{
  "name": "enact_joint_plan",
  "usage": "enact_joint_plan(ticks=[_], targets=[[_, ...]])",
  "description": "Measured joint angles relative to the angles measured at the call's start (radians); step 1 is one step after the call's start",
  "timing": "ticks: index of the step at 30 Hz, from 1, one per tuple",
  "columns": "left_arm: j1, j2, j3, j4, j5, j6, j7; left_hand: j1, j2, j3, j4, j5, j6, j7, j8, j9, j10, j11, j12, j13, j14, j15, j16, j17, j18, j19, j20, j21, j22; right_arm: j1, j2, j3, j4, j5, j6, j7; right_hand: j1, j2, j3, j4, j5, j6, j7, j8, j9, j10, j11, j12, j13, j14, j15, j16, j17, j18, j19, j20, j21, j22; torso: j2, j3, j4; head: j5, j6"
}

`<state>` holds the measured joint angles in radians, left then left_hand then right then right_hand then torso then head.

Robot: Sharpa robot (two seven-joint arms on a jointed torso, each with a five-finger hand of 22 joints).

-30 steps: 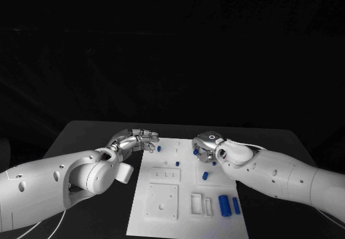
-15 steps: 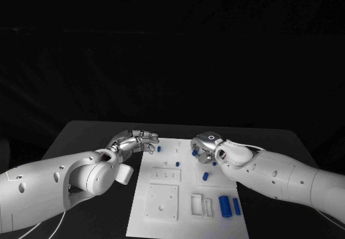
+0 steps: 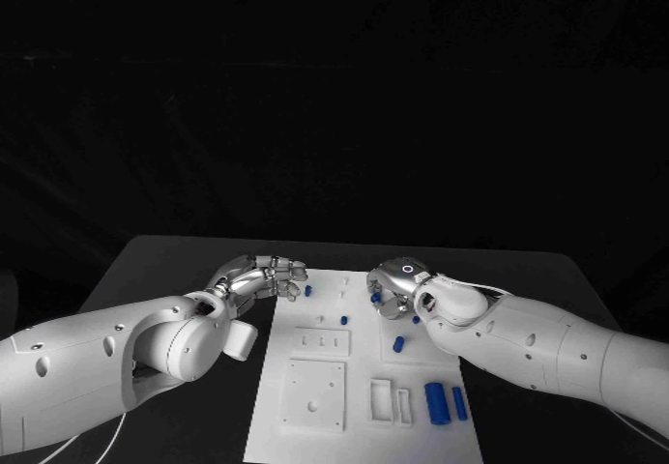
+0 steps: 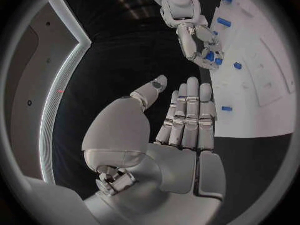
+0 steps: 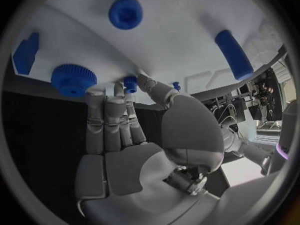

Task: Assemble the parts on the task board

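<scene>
Overall level: dim, with the upper half of the head view near black.
Brightest areas: task board point(image 3: 365, 387) and white arms, lit from above.
Glare: soft highlights on the left hand point(image 4: 181, 120) and right hand point(image 5: 134, 135).
Distortion: strong fisheye bending at both wrist circles' rims, inside dark frames.
Focus: small blue parts point(image 3: 436, 401) slightly soft.

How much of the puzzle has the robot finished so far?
Not much yet, it seems. Some blue parts already stand on the task board, like the small blue peg, though I can't tell if the robot put them there. Now the right hand reaches around a small blue part at the board's far end. The left hand holds nothing. Two long blue parts lie loose, and several slots look empty.
</scene>
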<state>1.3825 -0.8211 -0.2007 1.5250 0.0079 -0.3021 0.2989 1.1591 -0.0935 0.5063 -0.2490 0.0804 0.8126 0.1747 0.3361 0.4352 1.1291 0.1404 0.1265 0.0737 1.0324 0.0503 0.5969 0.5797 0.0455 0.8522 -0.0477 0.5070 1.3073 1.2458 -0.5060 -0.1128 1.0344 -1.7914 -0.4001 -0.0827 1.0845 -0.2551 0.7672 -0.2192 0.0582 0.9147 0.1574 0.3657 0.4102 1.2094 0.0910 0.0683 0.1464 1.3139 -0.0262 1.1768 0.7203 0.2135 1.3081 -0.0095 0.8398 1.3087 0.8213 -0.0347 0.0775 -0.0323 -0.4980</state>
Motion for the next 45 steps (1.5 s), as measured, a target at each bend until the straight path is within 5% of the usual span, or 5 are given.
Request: enact_joint_plan(ticks=[8,19,34,45], targets=[[0.000,0.000,0.000,-0.002,0.001,0.000,-0.001,0.000,0.000,0.000,0.000,0.000,0.000,0.000,0.000,0.000,0.000,0.000,0.000,-0.001,0.000,0.000,0.000,0.000,0.001,-0.001,0.002,0.000,0.000,0.001,0.000,0.001,0.002,0.003,-0.003,-0.001,0.000,0.000,0.002,0.002,0.004,0.000,0.000,0.000,0.000,-0.002,-0.002,0.004,0.006,0.000,0.000,0.004,-0.003,-0.004,0.000,0.000,0.003,0.000,0.002,-0.0001,-0.0004,0.001,0.000],[0.000,0.001,0.000,-0.004,0.002,0.000,-0.003,0.000,0.000,0.000,0.000,0.000,0.000,0.000,0.000,0.000,0.000,0.000,0.000,-0.001,0.000,0.000,0.000,0.000,0.001,-0.001,0.002,0.000,0.001,0.002,0.001,0.001,0.008,-0.009,-0.005,-0.007,0.066,0.066,0.056,-0.031,-0.005,0.070,-0.037,0.029,0.021,0.041,-0.028,0.041,0.040,0.010,-0.010,0.016,-0.010,-0.015,0.005,-0.020,0.024,0.000,0.004,0.0007,-0.0008,0.000,0.001],[0.000,0.002,0.000,-0.007,0.003,0.000,-0.004,0.000,0.000,0.000,0.000,0.000,0.000,0.000,0.000,0.000,0.000,0.000,0.000,-0.001,0.000,0.000,0.000,0.001,0.001,-0.002,0.001,0.004,0.001,-0.006,0.000,0.000,0.030,-0.049,-0.048,-0.055,0.070,0.078,0.075,-0.058,-0.008,0.106,-0.053,0.047,0.048,0.041,-0.028,0.066,0.040,0.012,-0.022,0.020,-0.017,-0.036,0.005,-0.034,0.058,0.000,0.006,0.0015,-0.0010,0.001,0.004],[0.000,0.003,0.000,-0.008,0.003,0.000,-0.005,0.000,0.000,0.003,-0.003,0.000,0.000,0.000,0.000,0.000,0.000,0.000,0.000,-0.001,0.000,0.000,0.000,0.000,0.001,-0.004,0.000,0.004,0.001,-0.010,0.025,0.028,0.039,-0.080,-0.131,-0.104,0.071,0.079,0.076,-0.063,-0.012,0.109,-0.057,0.048,0.049,0.041,-0.029,0.067,0.069,0.012,-0.022,0.023,-0.020,-0.037,0.002,-0.038,0.062,0.000,0.007,0.0011,-0.0014,0.002,0.013]])
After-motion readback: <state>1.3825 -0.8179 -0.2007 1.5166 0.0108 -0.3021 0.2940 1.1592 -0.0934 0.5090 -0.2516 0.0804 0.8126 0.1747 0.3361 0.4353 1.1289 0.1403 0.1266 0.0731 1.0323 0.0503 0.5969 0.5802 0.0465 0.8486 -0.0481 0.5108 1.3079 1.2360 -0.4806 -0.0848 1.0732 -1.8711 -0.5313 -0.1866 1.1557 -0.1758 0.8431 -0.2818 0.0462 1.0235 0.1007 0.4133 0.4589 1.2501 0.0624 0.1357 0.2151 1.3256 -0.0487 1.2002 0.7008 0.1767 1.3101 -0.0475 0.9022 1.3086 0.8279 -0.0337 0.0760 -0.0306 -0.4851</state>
